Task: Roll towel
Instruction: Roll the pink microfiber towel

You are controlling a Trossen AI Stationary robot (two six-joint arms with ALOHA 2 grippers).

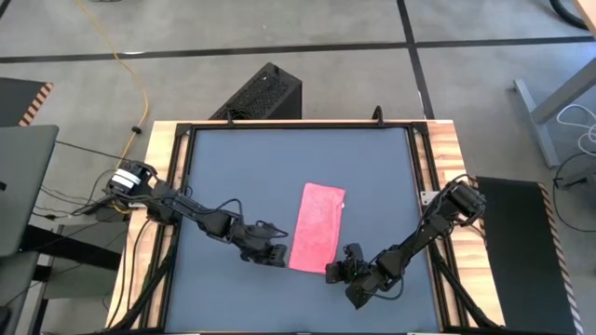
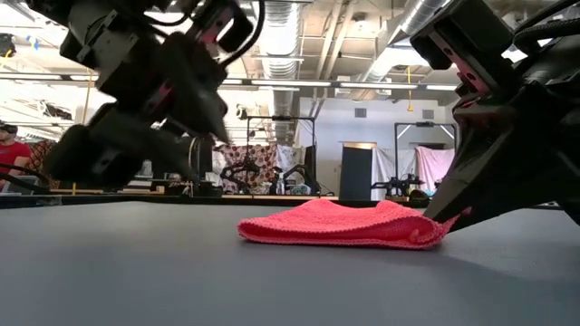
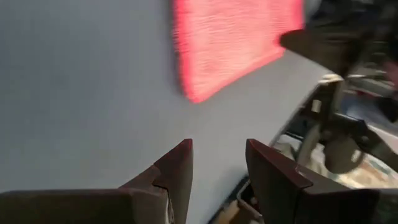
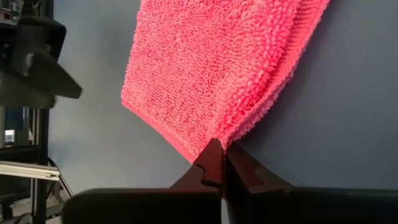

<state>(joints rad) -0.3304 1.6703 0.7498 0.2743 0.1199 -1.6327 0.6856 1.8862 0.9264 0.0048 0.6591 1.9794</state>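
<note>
Lying folded on the dark grey table (image 1: 223, 158), the towel (image 1: 317, 226) has its near corner pinched in the closed right gripper (image 4: 222, 163), the left gripper (image 3: 217, 165) gaping empty beside it, workshop clutter behind.

Count on inspection. One bright pink, folded, looped-pile cloth towel (image 1: 318, 226), lying just right of centre on the worktop. One dark grey, flat rectangular worktop (image 1: 242, 167) in a pale wooden frame. Two dark jointed robot arms: left hand (image 1: 277, 253) at 9 o'clock of the towel's near end, right hand (image 1: 333, 273) at that end's 5 o'clock corner. One black perforated box (image 1: 264, 93) on the floor at 12 o'clock beyond the worktop.
</note>
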